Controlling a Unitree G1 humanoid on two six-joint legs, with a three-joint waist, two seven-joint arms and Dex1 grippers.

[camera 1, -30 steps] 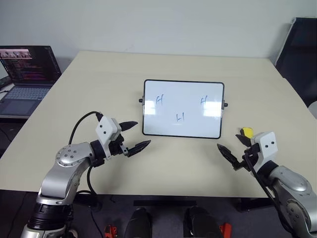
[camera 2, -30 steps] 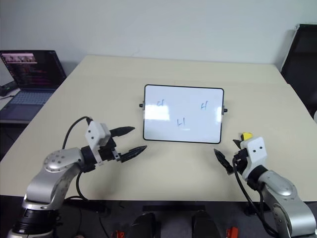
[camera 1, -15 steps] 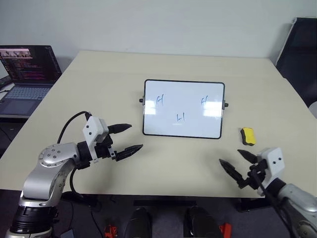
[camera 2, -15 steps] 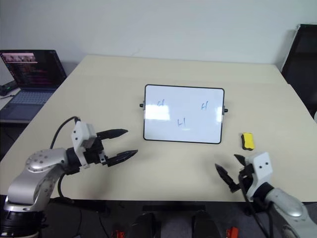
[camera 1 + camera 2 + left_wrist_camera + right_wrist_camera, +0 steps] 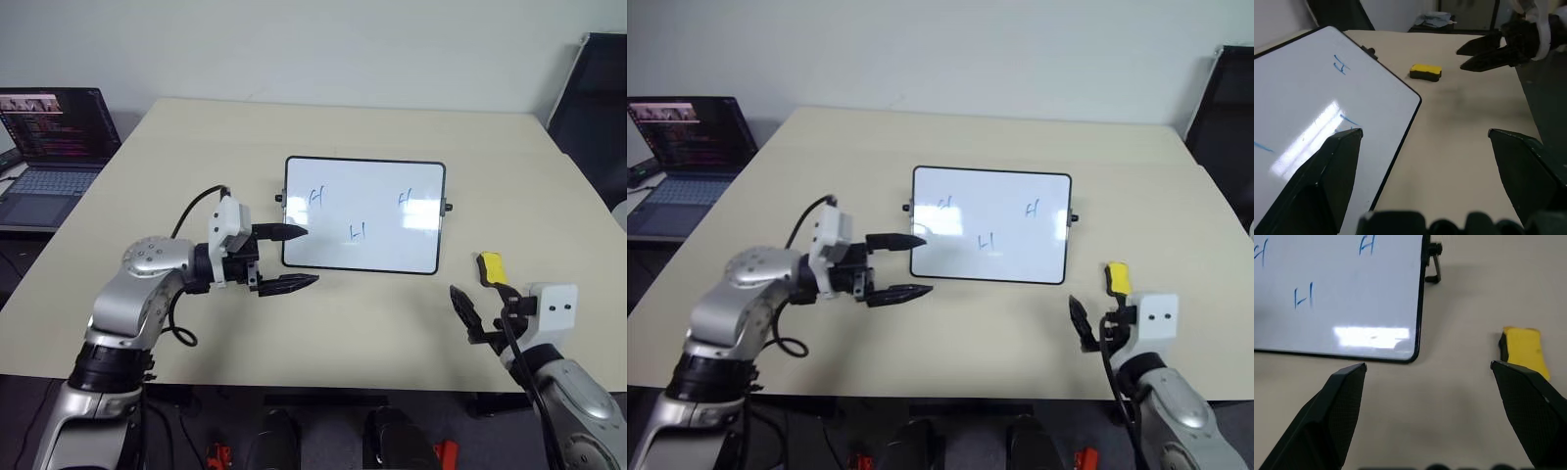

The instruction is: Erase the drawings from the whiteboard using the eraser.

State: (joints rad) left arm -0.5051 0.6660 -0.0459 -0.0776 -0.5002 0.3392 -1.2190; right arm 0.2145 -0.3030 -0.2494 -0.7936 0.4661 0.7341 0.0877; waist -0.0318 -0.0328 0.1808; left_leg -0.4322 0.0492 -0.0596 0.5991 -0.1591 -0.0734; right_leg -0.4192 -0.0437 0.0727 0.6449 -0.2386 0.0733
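Observation:
The whiteboard (image 5: 377,171) lies at the table's middle with three blue drawings (image 5: 357,232) on it. The yellow eraser (image 5: 490,266) lies on the table to the right of the board's near right corner. My left gripper (image 5: 309,257) is open and points right, with one fingertip over the board's left edge. My right gripper (image 5: 480,299) is open, just short of the eraser on the near side. The right wrist view shows the eraser (image 5: 1524,350) ahead, beyond one finger, and the board (image 5: 1337,328) beyond the other. The left wrist view shows the board (image 5: 1312,98), the eraser (image 5: 1425,72) and the right gripper (image 5: 1484,51).
An open laptop (image 5: 49,147) sits on a side surface at the far left. A dark chair (image 5: 593,98) stands beyond the table's far right corner. The table edge (image 5: 323,384) runs on the near side of both grippers.
My left gripper has swung up and right, to the board's left edge. My right gripper dipped toward the table's front edge, then came back up on the near side of the eraser. Both stayed open.

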